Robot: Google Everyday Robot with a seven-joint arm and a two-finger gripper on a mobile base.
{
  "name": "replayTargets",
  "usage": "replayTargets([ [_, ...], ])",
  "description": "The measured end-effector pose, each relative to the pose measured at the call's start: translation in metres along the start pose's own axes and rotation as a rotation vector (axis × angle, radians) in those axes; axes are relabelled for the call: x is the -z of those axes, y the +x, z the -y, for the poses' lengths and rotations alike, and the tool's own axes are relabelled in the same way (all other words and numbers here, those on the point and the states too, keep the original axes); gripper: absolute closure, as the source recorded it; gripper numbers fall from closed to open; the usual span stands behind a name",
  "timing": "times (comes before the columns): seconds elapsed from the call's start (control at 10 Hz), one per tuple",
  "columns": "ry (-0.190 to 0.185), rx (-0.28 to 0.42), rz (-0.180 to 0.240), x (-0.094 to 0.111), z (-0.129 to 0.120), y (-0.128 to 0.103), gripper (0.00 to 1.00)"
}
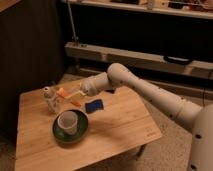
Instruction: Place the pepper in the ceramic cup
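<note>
The small orange pepper [61, 92] is held in my gripper [65, 93], which is shut on it well above the table's back left, next to the white speckled figurine. The arm reaches in from the right. The cream ceramic cup [66, 122] stands upright and empty on its dark green saucer [83, 129], in front of and slightly left of the gripper, lower in the view. A second small orange patch [75, 102] shows just below the gripper's fingers; I cannot tell what it is.
A white speckled bottle-shaped figurine [48, 98] stands at the back left of the wooden table [120, 132]. A blue rectangular block [93, 105] lies right of the gripper. A dark wall with shelves and a ledge runs behind the table.
</note>
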Motion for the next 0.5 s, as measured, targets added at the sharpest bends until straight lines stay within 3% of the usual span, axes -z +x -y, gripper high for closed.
replayTargets([
  [0.3,-0.043,0.031,-0.037,-0.02,-0.02,0.007,0.86],
  [0.5,-0.062,0.036,-0.048,-0.027,-0.027,0.013,0.75],
])
